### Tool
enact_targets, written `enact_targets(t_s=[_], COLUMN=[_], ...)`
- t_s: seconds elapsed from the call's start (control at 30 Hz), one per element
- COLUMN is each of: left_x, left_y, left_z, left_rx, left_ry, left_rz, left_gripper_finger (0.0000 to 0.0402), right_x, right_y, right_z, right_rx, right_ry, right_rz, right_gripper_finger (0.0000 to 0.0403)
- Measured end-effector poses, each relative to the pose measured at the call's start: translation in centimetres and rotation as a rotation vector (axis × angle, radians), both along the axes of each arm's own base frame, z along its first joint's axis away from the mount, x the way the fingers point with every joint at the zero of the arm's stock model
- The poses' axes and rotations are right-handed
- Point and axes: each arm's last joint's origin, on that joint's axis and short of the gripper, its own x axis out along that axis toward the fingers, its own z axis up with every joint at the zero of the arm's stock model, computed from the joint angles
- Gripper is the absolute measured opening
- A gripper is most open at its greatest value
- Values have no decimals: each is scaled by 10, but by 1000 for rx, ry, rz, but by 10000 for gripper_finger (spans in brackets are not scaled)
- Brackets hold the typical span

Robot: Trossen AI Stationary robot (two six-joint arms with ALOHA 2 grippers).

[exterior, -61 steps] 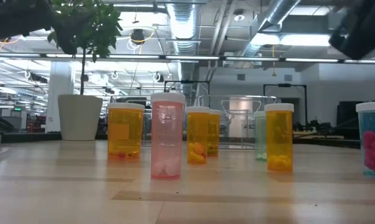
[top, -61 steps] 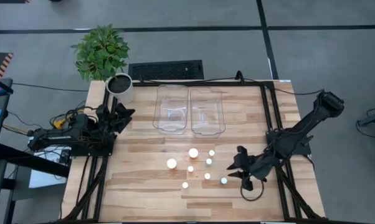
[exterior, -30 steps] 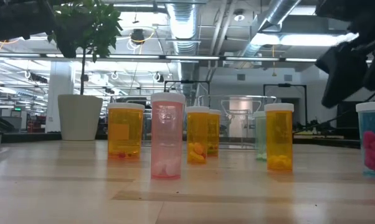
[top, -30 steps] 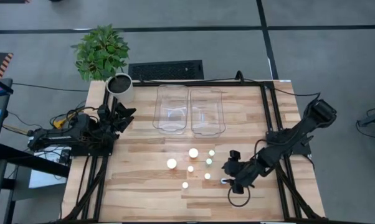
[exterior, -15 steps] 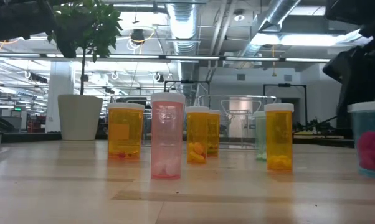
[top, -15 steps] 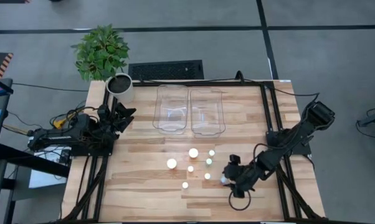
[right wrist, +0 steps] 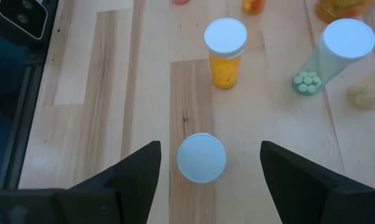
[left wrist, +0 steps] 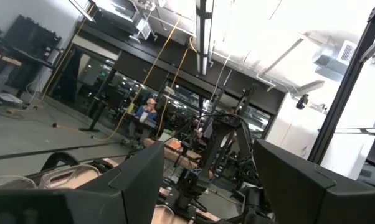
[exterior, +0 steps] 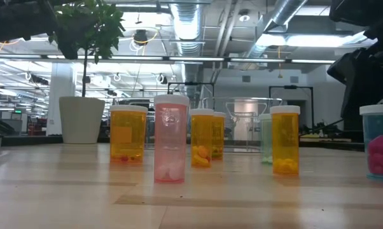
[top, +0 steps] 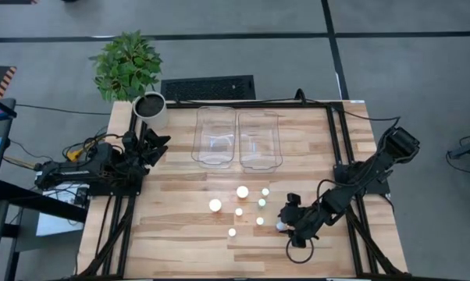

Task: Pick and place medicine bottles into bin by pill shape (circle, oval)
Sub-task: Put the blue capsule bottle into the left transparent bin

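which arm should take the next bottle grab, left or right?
Right. Its tool is open and straddles a white-capped bottle at the cluster's right edge. The left arm's tool sits parked near the plant pot, far from every bottle.

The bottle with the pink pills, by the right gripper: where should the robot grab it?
Probably around its body just under the white cap, coming straight down from above. The bottle with pink pills stands upright, and the open right gripper already hangs over it with a finger on either side. Its round sides suit a two-finger squeeze, and no other bottle crowds it.
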Motion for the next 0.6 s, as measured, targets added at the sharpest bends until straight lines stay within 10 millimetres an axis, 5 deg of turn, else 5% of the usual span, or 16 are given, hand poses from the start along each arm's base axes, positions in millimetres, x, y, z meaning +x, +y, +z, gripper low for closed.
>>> enact_targets(t_s=[0.6], left_x=[0], left_y=[0], left_z=[0], left_rx=[0], left_ry=[0], left_rz=[0], left_gripper_finger=[240], right_x=[0], right_y=[0], right_z=[0], right_rx=[-9], right_ry=[-1], right_rz=[14], right_gripper_finger=[283])
